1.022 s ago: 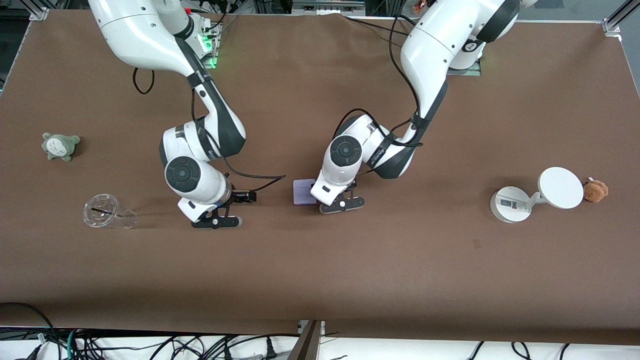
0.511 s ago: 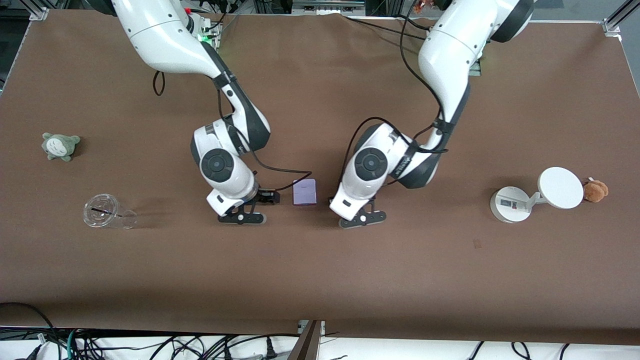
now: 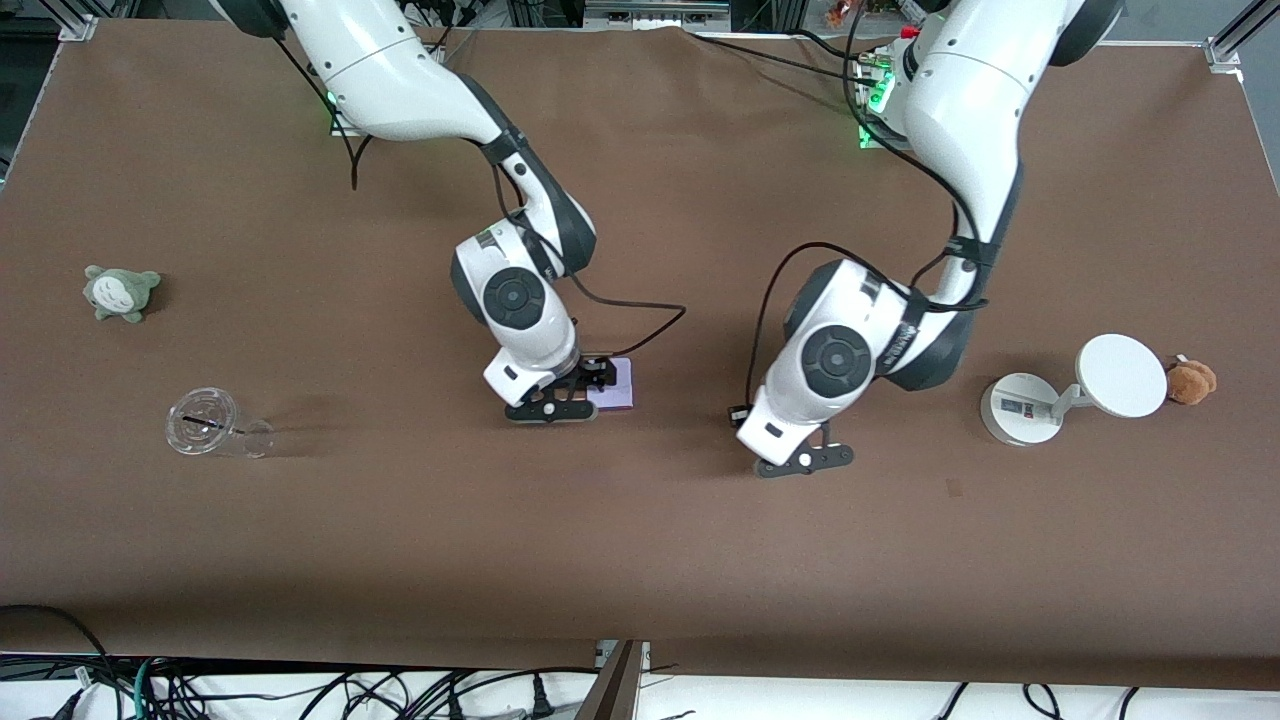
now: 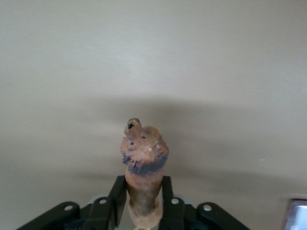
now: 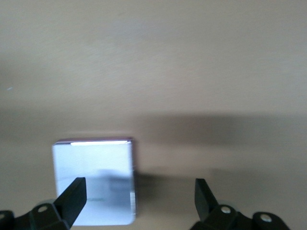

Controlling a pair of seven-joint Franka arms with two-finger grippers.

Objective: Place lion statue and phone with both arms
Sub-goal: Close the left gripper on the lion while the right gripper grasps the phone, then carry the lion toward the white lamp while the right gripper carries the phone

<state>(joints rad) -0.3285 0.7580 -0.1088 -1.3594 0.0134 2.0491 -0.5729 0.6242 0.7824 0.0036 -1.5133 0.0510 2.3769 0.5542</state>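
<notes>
My left gripper [image 4: 142,203] is shut on the lion statue [image 4: 144,160], a small brown figurine whose darker mane end sticks out past the fingers. In the front view that gripper [image 3: 805,462] hangs over bare table between the phone and the white scale, and the hand hides the lion. The phone [image 3: 620,385], flat and pale lavender, lies on the table mid-way along it. My right gripper [image 3: 550,408] is low over the phone's edge on the right arm's side. It stands open [image 5: 139,191], with the phone [image 5: 93,179] by one fingertip and bare table under most of the gap.
A white scale [image 3: 1030,408] with a round plate stands toward the left arm's end, with a tan plush toy [image 3: 1192,382] beside it. Toward the right arm's end a clear cup [image 3: 212,424] lies on its side and a grey-green plush [image 3: 121,292] sits farther back.
Both arms have swept toward the left arm's end of the table. The left gripper left the phone's side with the lion statue; the right gripper, still open, arrived at the phone.
</notes>
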